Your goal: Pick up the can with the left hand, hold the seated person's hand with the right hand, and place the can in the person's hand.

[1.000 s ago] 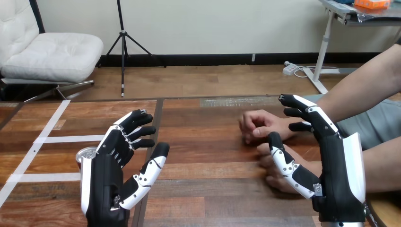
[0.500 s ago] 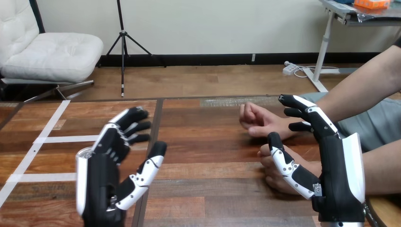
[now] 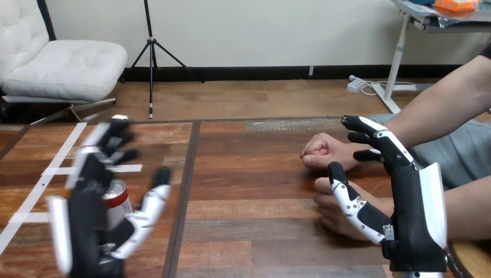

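A silver-topped can (image 3: 117, 200) with a red band stands upright on the wooden table (image 3: 249, 174) at the near left. My left hand (image 3: 87, 220) is open well above the table, fingers spread to the can's left and thumb to its right, not closed on it. My right hand (image 3: 405, 202) stands open at the right, palm facing left. The person's lower hand (image 3: 333, 211) rests on the table just left of my right thumb, and I cannot tell whether they touch. The person's upper hand (image 3: 319, 152) is a loose fist near my right fingertips.
White tape strips (image 3: 55, 171) cross the table's left part. A dark seam (image 3: 184, 191) runs front to back between the two table halves. The person's forearms (image 3: 440, 107) enter from the right edge.
My left hand has swept left, so the can now shows between its fingers and thumb. The person's upper hand has curled into a fist and shifted slightly right. My right hand has stayed put.
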Robot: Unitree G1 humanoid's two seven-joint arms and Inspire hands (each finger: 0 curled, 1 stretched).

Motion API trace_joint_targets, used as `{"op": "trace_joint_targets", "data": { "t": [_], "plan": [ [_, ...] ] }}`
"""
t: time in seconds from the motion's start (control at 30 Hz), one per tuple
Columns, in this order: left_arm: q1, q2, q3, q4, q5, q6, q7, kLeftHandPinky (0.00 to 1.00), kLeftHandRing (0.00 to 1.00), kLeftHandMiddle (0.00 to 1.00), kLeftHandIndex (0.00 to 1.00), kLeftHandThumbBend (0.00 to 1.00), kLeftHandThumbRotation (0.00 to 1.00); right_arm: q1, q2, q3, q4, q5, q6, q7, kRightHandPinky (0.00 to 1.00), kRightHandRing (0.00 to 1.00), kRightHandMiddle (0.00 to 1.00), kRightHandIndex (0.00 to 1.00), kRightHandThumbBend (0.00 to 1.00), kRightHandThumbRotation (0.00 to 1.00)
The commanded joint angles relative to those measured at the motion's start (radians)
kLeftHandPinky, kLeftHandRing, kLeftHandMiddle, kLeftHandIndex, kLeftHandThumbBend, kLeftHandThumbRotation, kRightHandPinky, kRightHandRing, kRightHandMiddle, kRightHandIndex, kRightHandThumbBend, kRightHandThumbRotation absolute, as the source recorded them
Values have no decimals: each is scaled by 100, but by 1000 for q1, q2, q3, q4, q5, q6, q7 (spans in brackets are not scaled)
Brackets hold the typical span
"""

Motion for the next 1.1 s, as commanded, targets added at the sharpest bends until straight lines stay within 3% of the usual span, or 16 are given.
{"op": "trace_joint_targets", "data": {
  "t": [0.0, 0.2, 0.5, 0.77, 1.07],
  "plan": [
    [-37, -26, 55, -46, 44, -47, 43, 68, 79, 82, 79, 58, 15, -47, 12, -7, -30, 12, -3, 2, 64, 75, 79, 76, 32, 0],
    [-50, -22, 104, -53, 103, -75, 103, 69, 80, 83, 80, 61, 15, -48, 12, -5, -28, 14, -1, 6, 65, 76, 79, 77, 32, 0],
    [-65, -19, 171, -71, 243, -34, 224, 92, 93, 91, 87, 65, 20, -52, 11, -5, -20, 14, -5, 8, 66, 76, 79, 77, 32, 0],
    [-92, 14, 182, -42, 293, 23, 293, 99, 99, 98, 92, 69, 22, -53, 13, -5, -20, 16, 3, 14, 66, 76, 79, 77, 32, 0],
    [-131, 58, 183, 8, 338, 134, 343, 100, 100, 99, 94, 73, 21, -53, 15, -5, -22, 19, 5, 19, 67, 77, 80, 77, 32, 1]
  ]
}}
